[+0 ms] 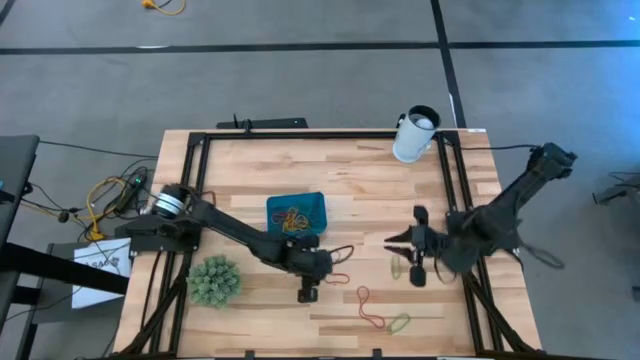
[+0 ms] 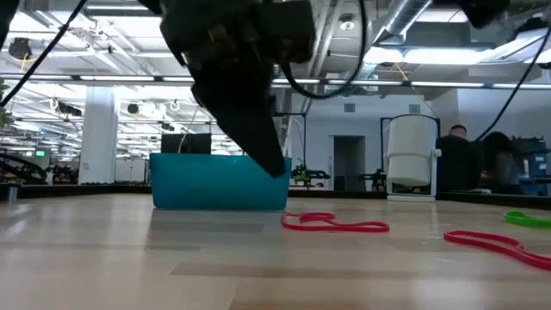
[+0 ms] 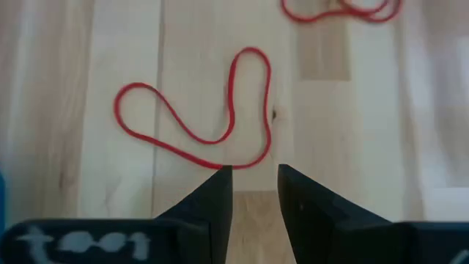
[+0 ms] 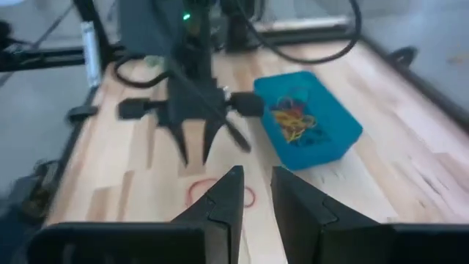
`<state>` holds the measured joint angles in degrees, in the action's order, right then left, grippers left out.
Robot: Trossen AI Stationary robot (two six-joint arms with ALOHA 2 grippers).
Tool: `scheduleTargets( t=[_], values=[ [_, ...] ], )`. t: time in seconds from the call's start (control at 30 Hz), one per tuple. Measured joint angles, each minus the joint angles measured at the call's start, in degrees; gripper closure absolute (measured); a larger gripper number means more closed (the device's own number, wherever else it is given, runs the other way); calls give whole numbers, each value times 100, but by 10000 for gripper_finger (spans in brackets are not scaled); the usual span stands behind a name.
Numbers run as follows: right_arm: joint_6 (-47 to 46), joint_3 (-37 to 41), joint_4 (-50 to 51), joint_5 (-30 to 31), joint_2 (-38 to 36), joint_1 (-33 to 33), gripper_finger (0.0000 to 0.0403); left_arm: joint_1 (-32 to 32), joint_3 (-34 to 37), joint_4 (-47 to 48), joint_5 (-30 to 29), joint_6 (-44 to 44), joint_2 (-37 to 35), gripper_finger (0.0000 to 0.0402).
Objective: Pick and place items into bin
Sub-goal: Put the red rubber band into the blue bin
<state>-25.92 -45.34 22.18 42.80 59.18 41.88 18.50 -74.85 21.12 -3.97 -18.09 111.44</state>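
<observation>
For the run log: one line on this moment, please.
left gripper: part open above red loop | right gripper: part open, moving | bin: holds loops

Two dark, near-black arms are seen, the left arm [image 1: 240,232] ringed by a silver collar, the right arm [image 1: 505,208] trailed by black cable

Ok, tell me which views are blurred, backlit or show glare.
Low view: the left gripper is a backlit silhouette against bright ceiling lights, hiding part of the shallow teal-blue bin. Right wrist view: soft all over, the bin's coloured rubber loops smeared. Left wrist view: the thin red rubber loop is sharp, the frame edges blurred.
</observation>
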Motion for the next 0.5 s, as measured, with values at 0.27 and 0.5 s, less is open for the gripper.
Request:
scheduleTargets(
  t=[0.27, 0.5],
  values=[
    [-84, 791, -1525, 1993, 565, 1051, 336, -95, -527, 485, 52, -1, 496, 304],
    [85, 653, -1561, 2640, 385, 1514, 336, -283, -527, 501, -135, -514, 500, 304]
  ],
)
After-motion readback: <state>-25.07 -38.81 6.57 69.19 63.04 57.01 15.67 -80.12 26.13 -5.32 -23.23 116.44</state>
